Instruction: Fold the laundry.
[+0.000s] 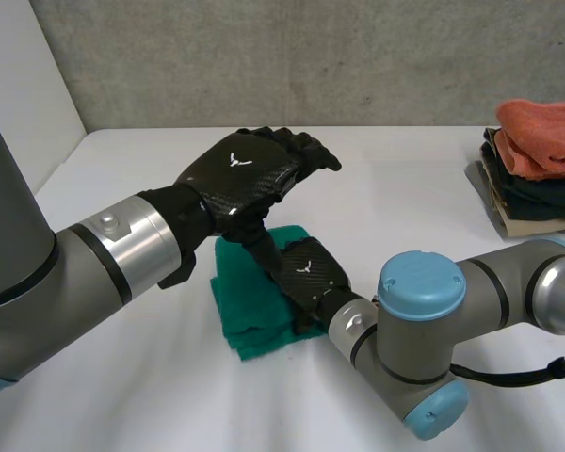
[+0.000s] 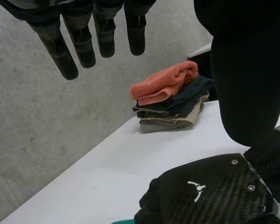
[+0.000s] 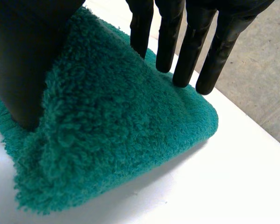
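A thick green towel [image 1: 254,325] lies folded on the white table [image 1: 405,188], near its middle. My right hand [image 1: 306,273] rests on the towel's right part. In the right wrist view its straight fingers [image 3: 168,37] touch the towel [image 3: 121,130] on one side of a raised hump and its thumb sinks in on the other, pinching the cloth. My left hand [image 1: 240,169] hovers above the towel and the right hand, fingers [image 2: 102,32] straight and holding nothing. Beneath them I see the back of the right hand [image 2: 210,191].
A stack of folded laundry [image 1: 537,169] with an orange towel on top sits at the table's far right edge. The stack [image 2: 170,102] also lies beyond the left hand's fingertips. A grey wall runs behind the table.
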Robot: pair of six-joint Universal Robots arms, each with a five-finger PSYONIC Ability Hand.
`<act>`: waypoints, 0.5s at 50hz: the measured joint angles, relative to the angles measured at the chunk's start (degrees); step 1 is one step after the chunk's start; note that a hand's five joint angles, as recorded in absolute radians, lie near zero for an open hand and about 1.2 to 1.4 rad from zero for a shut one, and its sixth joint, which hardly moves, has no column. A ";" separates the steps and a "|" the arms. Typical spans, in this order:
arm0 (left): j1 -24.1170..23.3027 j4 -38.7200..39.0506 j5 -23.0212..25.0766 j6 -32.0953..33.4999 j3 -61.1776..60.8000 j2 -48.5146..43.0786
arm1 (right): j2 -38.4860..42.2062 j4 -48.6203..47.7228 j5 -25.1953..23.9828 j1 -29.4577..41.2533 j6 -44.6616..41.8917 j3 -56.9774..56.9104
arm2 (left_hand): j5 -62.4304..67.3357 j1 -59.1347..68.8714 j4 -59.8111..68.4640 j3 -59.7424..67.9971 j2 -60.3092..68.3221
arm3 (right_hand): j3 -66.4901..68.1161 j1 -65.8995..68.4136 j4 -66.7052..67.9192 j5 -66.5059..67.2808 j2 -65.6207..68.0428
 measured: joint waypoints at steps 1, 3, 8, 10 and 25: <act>0.03 -0.01 0.00 0.00 -0.01 0.00 | -0.12 0.10 0.04 -0.01 0.03 0.12 | 0.00 0.00 0.00 0.00 0.00 | -1.32 -1.01 -1.35 -1.15 -1.35; 0.17 -0.04 -0.01 0.00 -0.07 -0.01 | -0.71 0.40 0.14 -0.04 0.13 0.68 | -0.01 0.00 0.00 0.00 0.00 | -4.47 -3.74 -4.61 -4.13 -4.57; 0.43 -0.01 0.02 0.00 -0.39 -0.02 | -2.32 0.90 0.21 -0.10 0.21 2.18 | 0.00 0.00 0.00 0.00 0.00 | -9.98 -8.40 -10.40 -9.45 -8.84; 0.48 0.01 0.03 0.00 -0.49 -0.02 | -2.64 0.97 0.19 -0.09 0.18 2.47 | 0.00 0.00 0.00 0.00 0.00 | -11.28 -9.50 -11.66 -10.88 -9.96; 0.61 0.11 0.06 0.00 -0.60 -0.10 | 3.27 0.86 -0.13 -0.05 -0.44 -3.64 | 0.02 0.00 0.00 0.00 0.00 | 31.50 22.51 32.07 27.82 33.18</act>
